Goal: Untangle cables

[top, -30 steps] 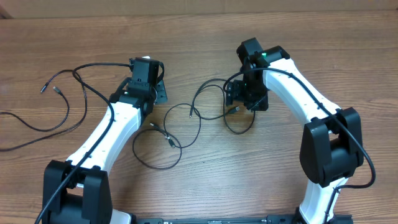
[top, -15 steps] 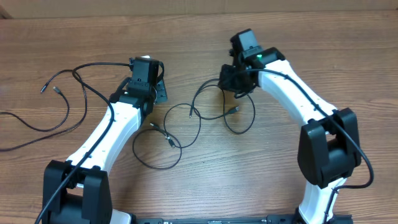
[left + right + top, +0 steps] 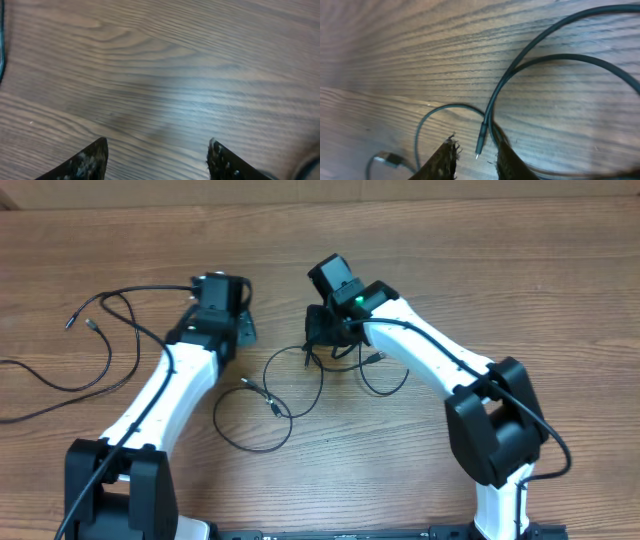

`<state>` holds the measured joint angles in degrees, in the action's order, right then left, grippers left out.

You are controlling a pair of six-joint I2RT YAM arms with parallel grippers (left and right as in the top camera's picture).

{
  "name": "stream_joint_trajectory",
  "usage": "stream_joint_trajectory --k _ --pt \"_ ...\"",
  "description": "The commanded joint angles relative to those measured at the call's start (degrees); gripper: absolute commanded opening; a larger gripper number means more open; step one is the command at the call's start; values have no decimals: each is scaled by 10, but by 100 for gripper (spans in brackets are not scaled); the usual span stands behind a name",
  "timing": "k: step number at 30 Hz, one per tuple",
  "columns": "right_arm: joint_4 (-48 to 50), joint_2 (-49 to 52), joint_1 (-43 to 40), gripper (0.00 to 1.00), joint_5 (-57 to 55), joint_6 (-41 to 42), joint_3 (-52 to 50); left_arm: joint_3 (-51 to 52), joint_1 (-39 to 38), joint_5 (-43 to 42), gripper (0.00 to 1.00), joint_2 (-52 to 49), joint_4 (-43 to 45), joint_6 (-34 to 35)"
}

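Several thin black cables lie on the wooden table. Joined loops (image 3: 250,448) sit in the middle, and others trail at the left (image 3: 100,385) with small plug tips (image 3: 68,323). My right gripper (image 3: 318,340) is down over the middle loops. In the right wrist view its jaws (image 3: 476,150) stand a little apart, open, with a thin plug end (image 3: 480,141) lying between the fingertips and its cable (image 3: 570,56) curving away up and to the right. My left gripper (image 3: 243,330) hovers over bare wood, wide open (image 3: 157,145), with nothing between its fingers.
A flat USB-type plug (image 3: 387,160) lies left of the right gripper's fingers. A second small loop (image 3: 385,390) lies under the right arm. A strip of black cable (image 3: 1,50) shows at the left wrist view's left edge.
My right arm has swung left from the right-hand loops to the middle tangle. My left gripper has shifted slightly left.
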<state>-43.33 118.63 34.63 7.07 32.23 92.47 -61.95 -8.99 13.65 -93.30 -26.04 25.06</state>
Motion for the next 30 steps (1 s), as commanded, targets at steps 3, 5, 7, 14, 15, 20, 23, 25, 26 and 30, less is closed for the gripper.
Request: stream_joint_trajectory --k 3,5,7,14,15,20,23,25,26,30 --pt "24 38 26 29 -14 10 4 0 54 -107 66 -5 0 22" --pt "34 46 33 29 -15 10 4 0 61 -118 66 -6 0 22" --pt "43 53 40 28 -15 10 4 0 64 -118 68 -10 2 22" --pt "73 86 45 27 -15 10 1 0 63 -118 70 -12 6 22" --pt "73 90 45 32 -15 10 1 0 63 -118 70 -12 6 22" --pt "72 99 45 40 -6 10 3 0 63 -118 71 -12 7 22" --pt "71 90 45 42 37 10 18 0 63 -118 72 -12 8 22" --pt "66 78 44 43 46 7 30 0 63 -118 72 -12 8 22" --pt "61 69 43 43 45 7 36 0 63 -118 72 -12 8 22" --pt "56 39 37 43 27 3 44 0 63 -118 73 -12 8 22"
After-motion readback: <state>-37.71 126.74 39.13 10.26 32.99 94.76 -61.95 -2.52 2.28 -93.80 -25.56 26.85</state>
